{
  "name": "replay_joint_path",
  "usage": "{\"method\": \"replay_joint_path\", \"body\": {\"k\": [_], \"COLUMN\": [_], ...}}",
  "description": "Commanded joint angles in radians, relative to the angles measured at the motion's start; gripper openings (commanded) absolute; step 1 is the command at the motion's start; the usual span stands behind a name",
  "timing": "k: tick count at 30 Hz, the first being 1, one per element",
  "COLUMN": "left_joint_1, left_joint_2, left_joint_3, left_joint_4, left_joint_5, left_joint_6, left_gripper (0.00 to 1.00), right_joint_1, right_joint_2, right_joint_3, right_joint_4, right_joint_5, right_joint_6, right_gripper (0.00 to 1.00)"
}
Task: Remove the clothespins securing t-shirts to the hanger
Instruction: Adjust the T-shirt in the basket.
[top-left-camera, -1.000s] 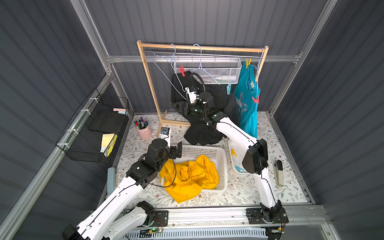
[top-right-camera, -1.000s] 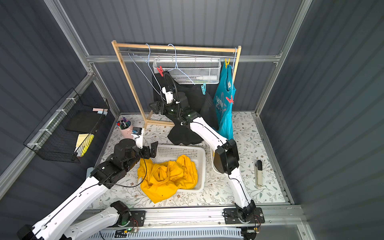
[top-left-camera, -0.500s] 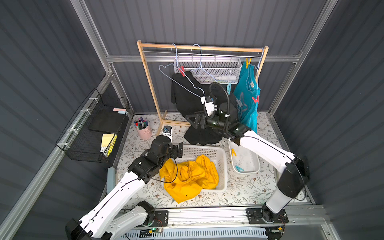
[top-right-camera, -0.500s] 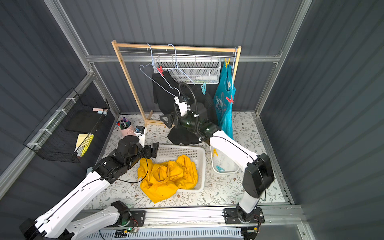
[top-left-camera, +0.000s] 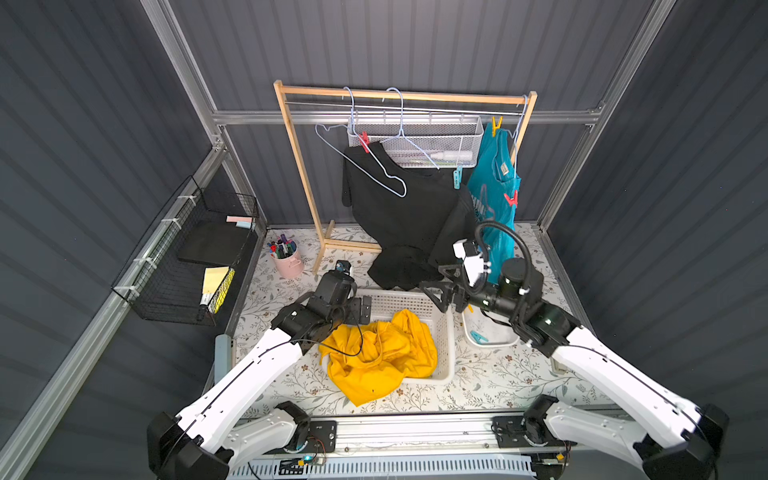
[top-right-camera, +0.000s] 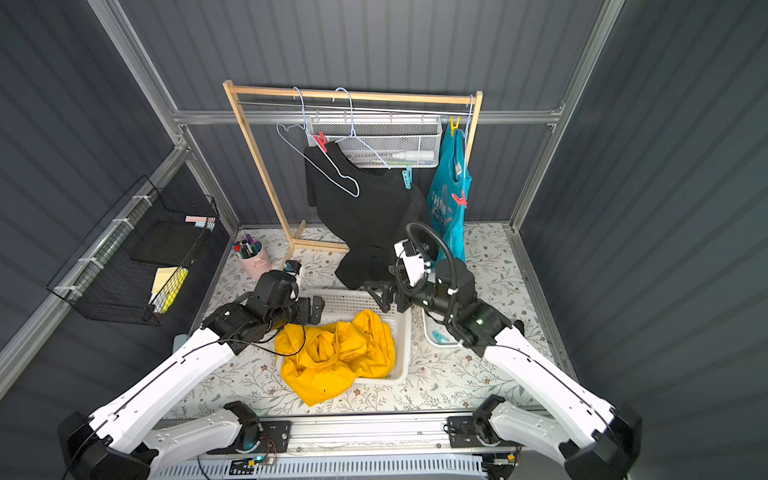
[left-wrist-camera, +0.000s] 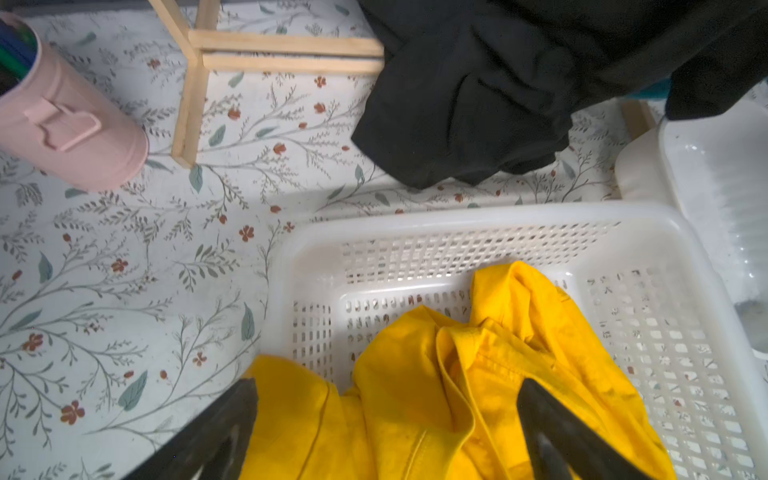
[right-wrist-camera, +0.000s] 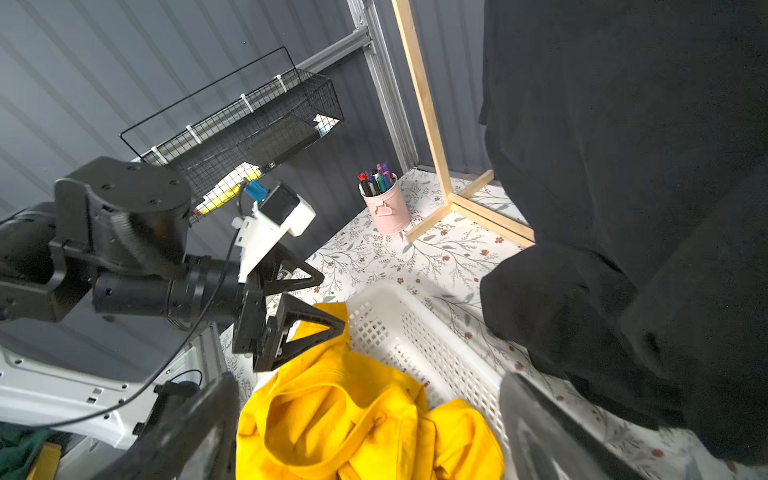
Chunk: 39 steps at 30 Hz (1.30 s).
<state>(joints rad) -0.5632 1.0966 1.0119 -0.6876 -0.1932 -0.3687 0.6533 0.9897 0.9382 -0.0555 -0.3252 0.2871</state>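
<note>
Over basket (top-left-camera: 444, 349), left gripper (top-left-camera: 365, 310), right gripper (top-left-camera: 436, 287) gape.

Black t-shirt (top-left-camera: 407, 216) and teal t-shirt (top-left-camera: 496, 178) hang pinned by two clothespins (top-left-camera: 364, 141) each; mustard t-shirt (top-left-camera: 374, 357) lies crumpled in a basket (top-left-camera: 399, 301).

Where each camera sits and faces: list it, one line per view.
Top views: high over the base rail, looking down at the wooden rack; both arms show, left gripper and right gripper open.
Left wrist: over the white basket, looking down on the yellow t-shirt; its own fingertips show.
Right wrist: beside the black t-shirt, facing the left gripper; its own fingers show.
Shared: all views show the yellow t-shirt.
</note>
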Motion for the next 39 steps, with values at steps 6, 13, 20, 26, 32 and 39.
{"method": "replay_joint_path", "body": {"k": [6, 13, 20, 26, 32, 39], "left_joint_1": [0.000, 0.000, 0.000, 0.000, 0.000, 0.001], "left_joint_2": [0.054, 0.097, 0.075, 0.054, 0.025, 0.040], "left_joint_3": [0.079, 0.053, -0.024, -0.088, -0.143, -0.152], "left_joint_4": [-0.308, -0.394, -0.312, -0.225, -0.134, -0.032], "left_joint_5": [-0.011, 0.025, 0.059, 0.091, 0.107, 0.154], "left_joint_6": [-0.109, -0.205, -0.265, -0.288, -0.306, -0.288], "left_gripper": [1.00, 1.00, 0.99, 0.85, 0.53, 0.07], "right_joint_1": [-0.005, -0.005, -0.005, -0.005, -0.006, -0.006], "right_joint_2": [-0.226, -0.374, -0.433, -0.430, -0.427, -0.431], "right_joint_3": [-0.177, -0.273, -0.278, -0.273, -0.269, -0.262], "right_joint_4": [-0.136, -0.173, -0.218, -0.222, -0.225, -0.245], "right_joint_5": [0.070, 0.094, 0.128, 0.114, 0.123, 0.133], "right_joint_6": [-0.036, -0.018, -0.037, -0.026, -0.017, -0.014], "right_gripper": [0.99, 0.99, 0.99, 0.99, 0.99, 0.99]}}
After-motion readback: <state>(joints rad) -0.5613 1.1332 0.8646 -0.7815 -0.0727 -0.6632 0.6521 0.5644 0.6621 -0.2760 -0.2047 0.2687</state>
